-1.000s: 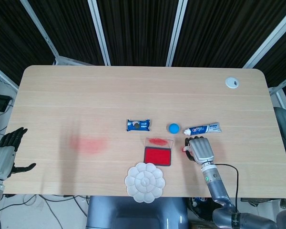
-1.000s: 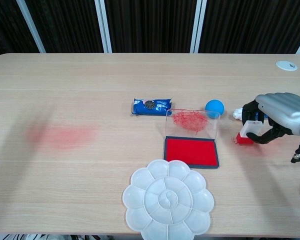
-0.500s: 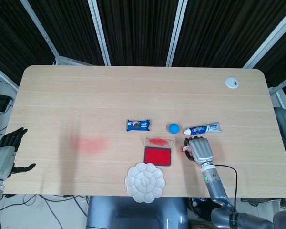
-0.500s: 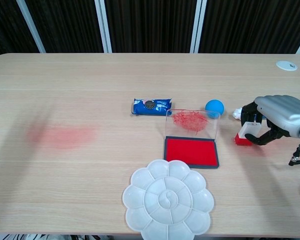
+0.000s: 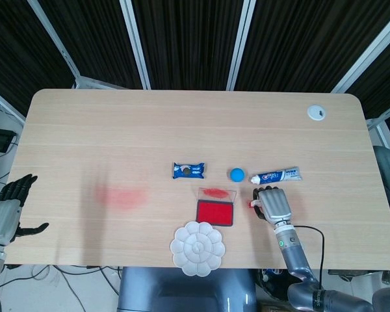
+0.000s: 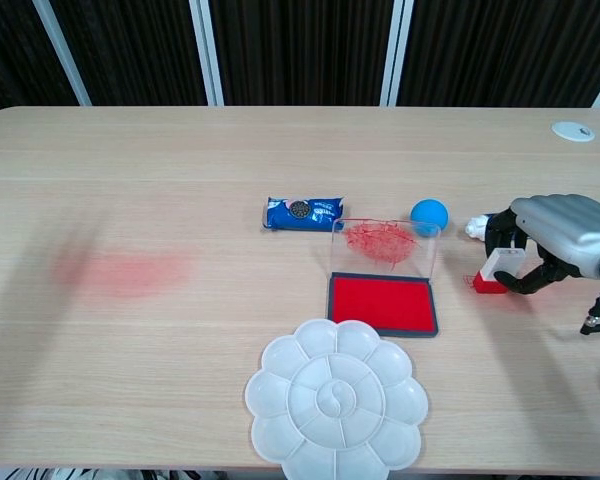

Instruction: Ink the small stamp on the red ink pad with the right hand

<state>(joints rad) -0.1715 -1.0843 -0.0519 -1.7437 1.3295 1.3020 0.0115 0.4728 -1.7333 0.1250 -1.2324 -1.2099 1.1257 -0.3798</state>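
The small stamp (image 6: 492, 272), white on top with a red base, is tilted just right of the red ink pad (image 6: 383, 303), its base close to the table. My right hand (image 6: 555, 240) curls around it and pinches it between thumb and fingers. From the head view the right hand (image 5: 273, 203) covers most of the stamp (image 5: 253, 203), and the ink pad (image 5: 214, 212) lies a short gap to its left. The pad's clear lid (image 6: 385, 243) stands upright behind it, smeared red. My left hand (image 5: 6, 211) hangs off the table's left edge, fingers apart and empty.
A blue ball (image 6: 429, 212) and a toothpaste tube (image 5: 276, 176) lie just behind the right hand. A blue biscuit packet (image 6: 304, 213) is left of the ball. A white flower-shaped palette (image 6: 332, 407) sits in front of the pad. A red smear (image 6: 125, 272) marks the table's left.
The stamp is still tilted in the right hand's grip, and the hand has shifted slightly right. The left hand has not moved.
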